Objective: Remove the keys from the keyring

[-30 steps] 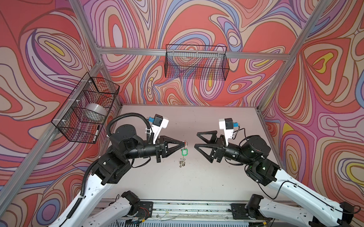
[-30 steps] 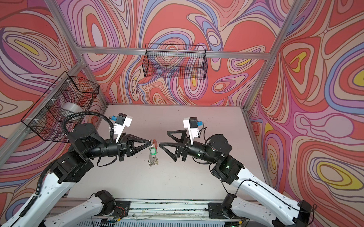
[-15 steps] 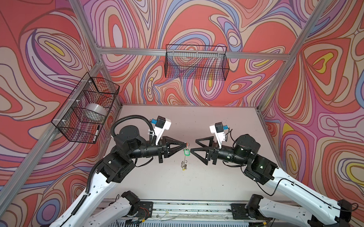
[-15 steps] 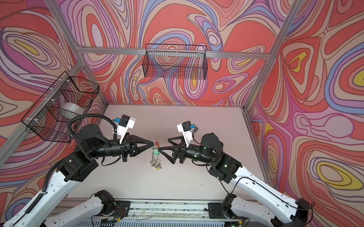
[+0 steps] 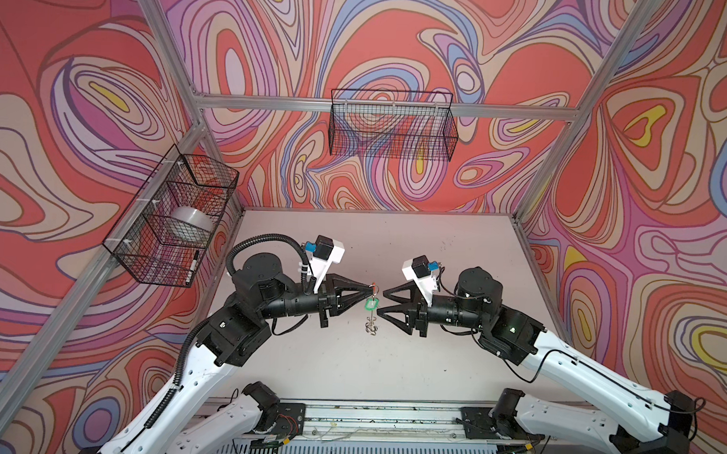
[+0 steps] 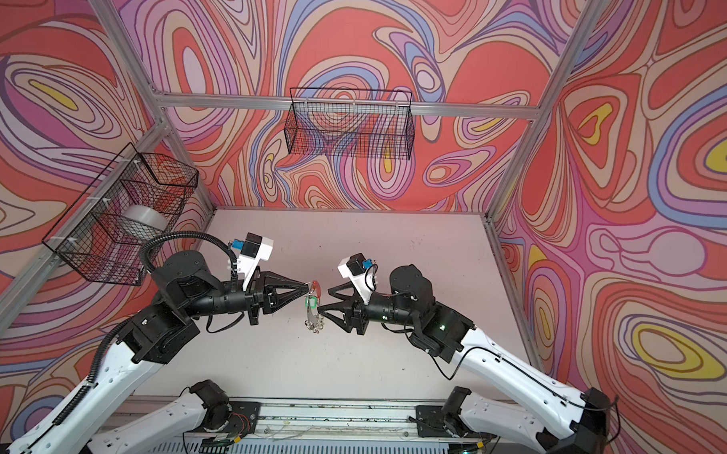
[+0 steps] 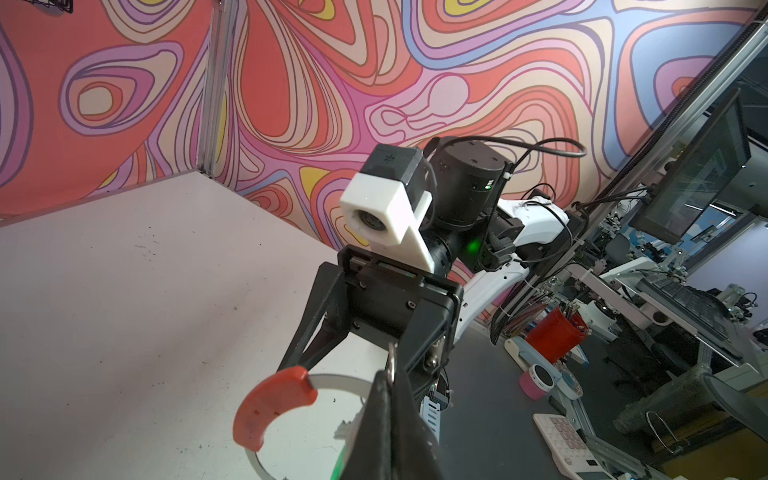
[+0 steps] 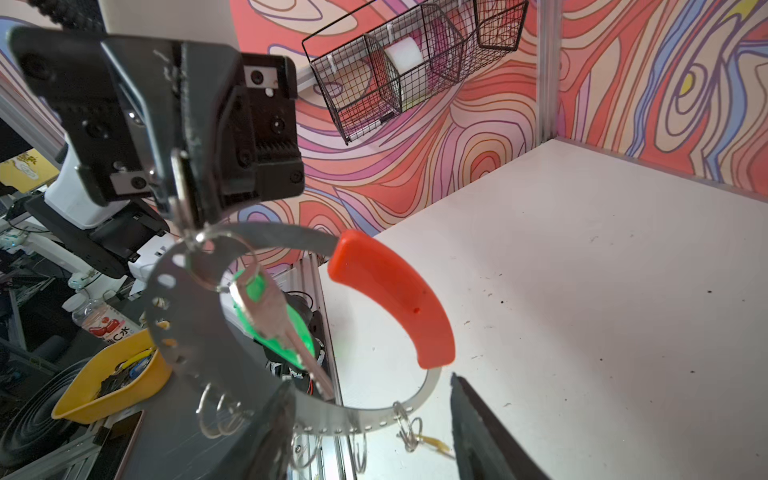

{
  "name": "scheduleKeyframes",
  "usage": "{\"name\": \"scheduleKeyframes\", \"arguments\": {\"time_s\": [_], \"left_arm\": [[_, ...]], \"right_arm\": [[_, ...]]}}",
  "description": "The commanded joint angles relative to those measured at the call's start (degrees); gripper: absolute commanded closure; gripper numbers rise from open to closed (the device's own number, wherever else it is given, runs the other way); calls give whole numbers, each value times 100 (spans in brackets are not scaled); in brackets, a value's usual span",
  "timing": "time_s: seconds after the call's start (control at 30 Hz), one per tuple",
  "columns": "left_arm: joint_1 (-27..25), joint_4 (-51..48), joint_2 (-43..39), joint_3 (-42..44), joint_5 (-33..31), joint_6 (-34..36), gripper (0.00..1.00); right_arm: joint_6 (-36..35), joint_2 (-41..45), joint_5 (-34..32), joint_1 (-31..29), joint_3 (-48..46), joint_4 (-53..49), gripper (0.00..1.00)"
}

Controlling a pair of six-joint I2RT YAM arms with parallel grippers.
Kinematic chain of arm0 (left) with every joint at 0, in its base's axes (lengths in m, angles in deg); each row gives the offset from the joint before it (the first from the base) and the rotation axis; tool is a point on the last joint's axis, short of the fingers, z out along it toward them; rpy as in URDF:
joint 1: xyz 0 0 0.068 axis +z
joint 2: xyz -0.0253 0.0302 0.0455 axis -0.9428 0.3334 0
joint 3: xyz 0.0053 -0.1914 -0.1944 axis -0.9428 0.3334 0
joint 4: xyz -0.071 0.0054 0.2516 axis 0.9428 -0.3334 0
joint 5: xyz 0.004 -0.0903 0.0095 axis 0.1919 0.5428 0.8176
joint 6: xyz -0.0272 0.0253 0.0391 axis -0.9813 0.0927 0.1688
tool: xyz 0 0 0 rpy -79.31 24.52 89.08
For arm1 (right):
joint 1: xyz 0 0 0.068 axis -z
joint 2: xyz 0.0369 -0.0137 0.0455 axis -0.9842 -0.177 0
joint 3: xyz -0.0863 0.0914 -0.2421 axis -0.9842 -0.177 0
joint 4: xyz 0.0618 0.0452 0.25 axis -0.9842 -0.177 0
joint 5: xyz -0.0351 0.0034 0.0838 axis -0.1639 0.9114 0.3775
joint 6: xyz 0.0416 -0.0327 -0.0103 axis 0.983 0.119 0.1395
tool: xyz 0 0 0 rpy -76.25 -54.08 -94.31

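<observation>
The keyring point(image 8: 195, 332), a flat grey band with a red curved segment point(image 8: 390, 299), hangs in the air from my left gripper point(image 8: 183, 208). That gripper is shut on a small split ring at the band's top. A silver key with a green tag point(image 8: 270, 307) dangles inside the loop. A yellow tag point(image 8: 432, 442) hangs off a small ring at the bottom. My right gripper point(image 8: 370, 382) is open, its fingers on either side of the band's lower arc. In both top views the left gripper point(image 5: 370, 287) and the right gripper point(image 5: 382, 303) meet nose to nose at the keyring point(image 6: 310, 303).
The pale table point(image 5: 348, 381) lies under the hanging ring. A black wire basket point(image 5: 392, 125) hangs on the back wall. Another basket point(image 5: 175, 221) on the left wall holds a white roll. A yellow bin point(image 8: 112, 382) sits off the table's front.
My right gripper has moved down to the keyring, and its jaws have narrowed around the lower arc. The left gripper has shifted slightly right, still holding the ring.
</observation>
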Motion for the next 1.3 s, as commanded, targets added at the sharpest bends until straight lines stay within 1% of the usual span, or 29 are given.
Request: {"name": "scheduleKeyframes", "arguments": {"time_s": [0.0,0.13,0.23,0.37,0.5,0.53,0.57,0.73,1.27], "left_arm": [[-28,144,-53,35,-10,190,100],[-23,161,-48,48,30,163,100],[-28,170,-52,66,30,159,100],[-28,238,-61,100,47,94,100],[-28,243,-88,136,-39,87,100],[-28,225,-88,136,-50,93,100],[-28,208,-90,136,-90,89,100],[-27,249,-105,163,-149,44,100],[-27,408,-110,154,-58,-131,100]], "right_arm": [[-279,-2,227,-24,225,272,42],[-368,-125,435,-21,349,273,48],[-361,-232,650,-21,451,289,48],[-339,-337,747,-33,537,324,49],[-293,-406,872,-56,592,413,59],[-296,-417,885,-65,607,416,60],[-293,-419,890,-86,616,419,60],[-280,-472,856,-117,656,455,70],[-331,-498,522,-170,648,271,77]]}}
